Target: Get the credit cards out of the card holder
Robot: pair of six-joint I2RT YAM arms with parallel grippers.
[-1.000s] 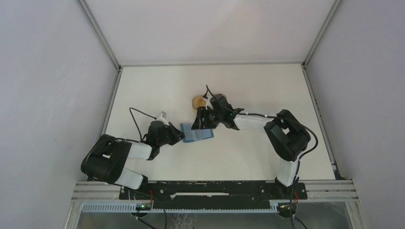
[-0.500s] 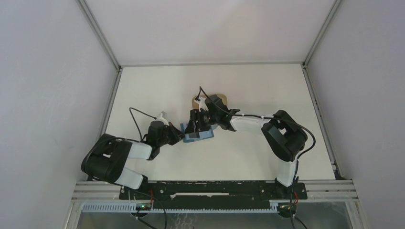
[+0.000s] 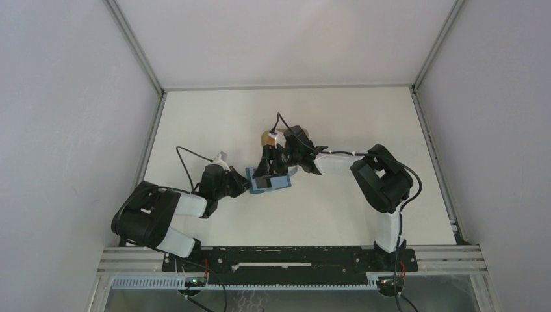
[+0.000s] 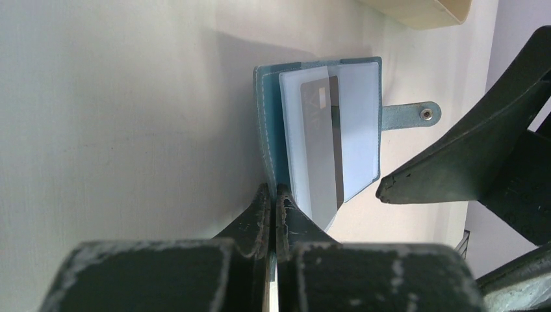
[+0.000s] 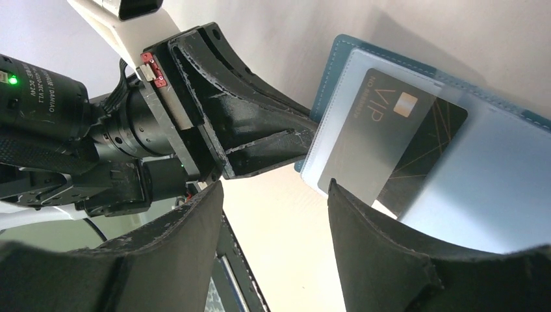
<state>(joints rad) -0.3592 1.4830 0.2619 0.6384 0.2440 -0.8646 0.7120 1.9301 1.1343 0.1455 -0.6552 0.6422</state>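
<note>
The teal-blue card holder (image 3: pixel 268 182) lies open on the table, its clear sleeves up and its closure tab (image 4: pixel 409 116) pointing away from the spine. A black and grey VIP credit card (image 5: pixel 390 140) sits in a clear sleeve; it also shows in the left wrist view (image 4: pixel 321 146). My left gripper (image 4: pixel 273 190) is shut on the holder's near cover edge (image 4: pixel 266 130). My right gripper (image 5: pixel 273 188) is open and empty just over the holder's lower edge, one fingertip (image 5: pixel 341 195) at the card's end. It shows from above (image 3: pixel 268 170).
A tan rounded tray (image 3: pixel 268 138) sits just behind the right gripper, its edge also in the left wrist view (image 4: pixel 422 10). The white table (image 3: pixel 351 123) is walled on three sides.
The right gripper has shifted slightly left over the card holder. The holder has stayed in place and its sleeves lie open. The left gripper has stayed clamped on the holder.
</note>
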